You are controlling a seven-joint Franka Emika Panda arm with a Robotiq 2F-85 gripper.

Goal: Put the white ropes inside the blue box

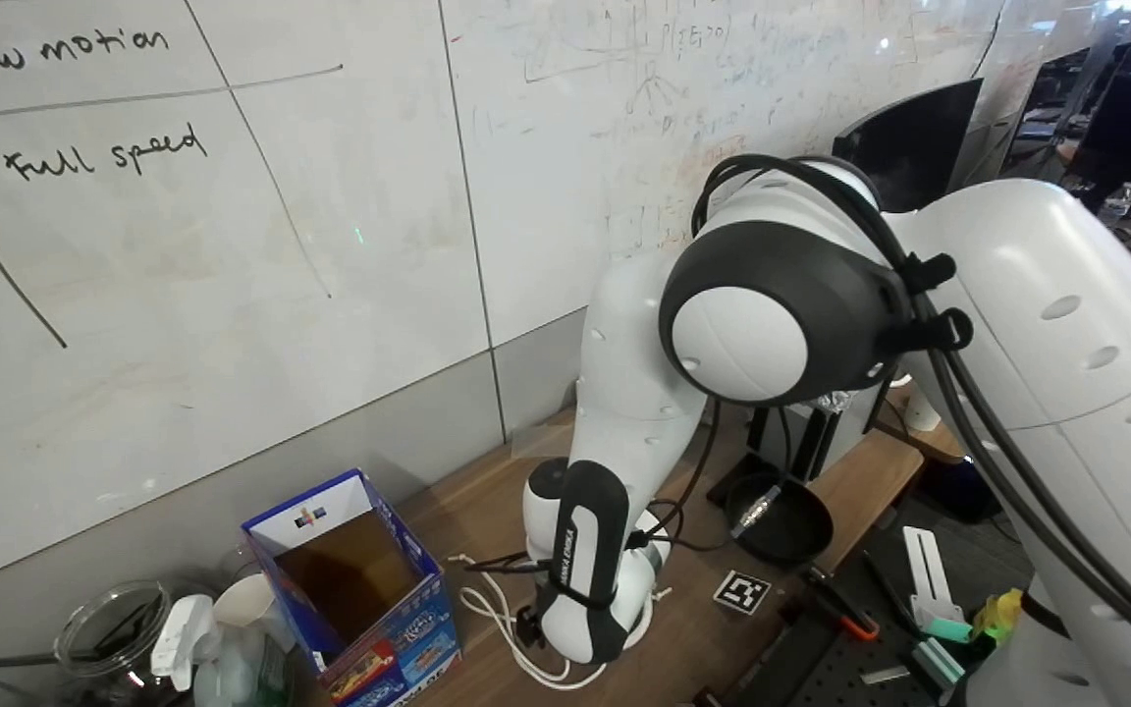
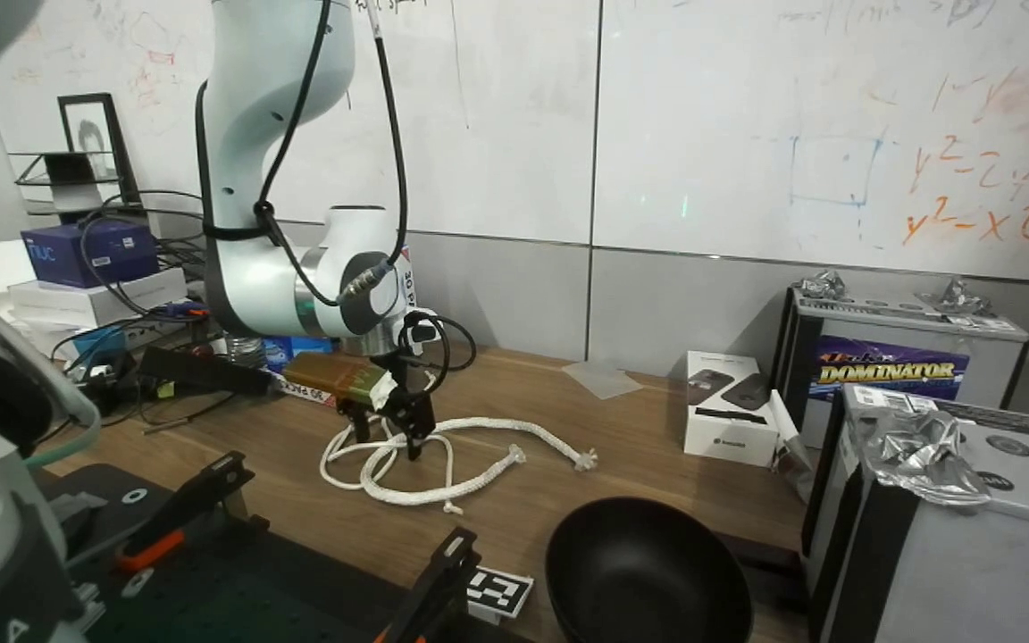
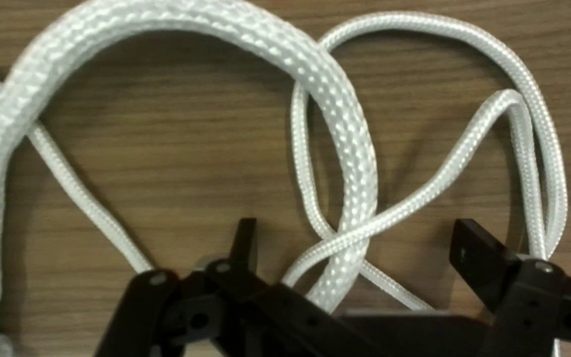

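The white ropes [image 1: 562, 682] lie in loose loops on the wooden table. They also show in an exterior view [image 2: 425, 496] and fill much of the wrist view [image 3: 362, 163], a thick rope crossed by thinner cord. My gripper [image 3: 357, 243] is open, pointing down low over the ropes. The crossing strands lie between its fingers, not pinched. In an exterior view the gripper [image 2: 389, 438] stands at the left part of the loops. The blue box [image 1: 418, 633] stands open-topped to the left of the ropes, its brown inside visible. My arm hides part of the ropes.
A black bowl [image 2: 648, 572] stands right of the ropes, near a printed marker [image 1: 742, 592]. A white phone box [image 2: 729, 438] and grey devices [image 2: 952, 563] stand farther right. A spray bottle [image 1: 232, 668] and glass jar [image 1: 114, 638] stand beside the blue box. The whiteboard wall is behind.
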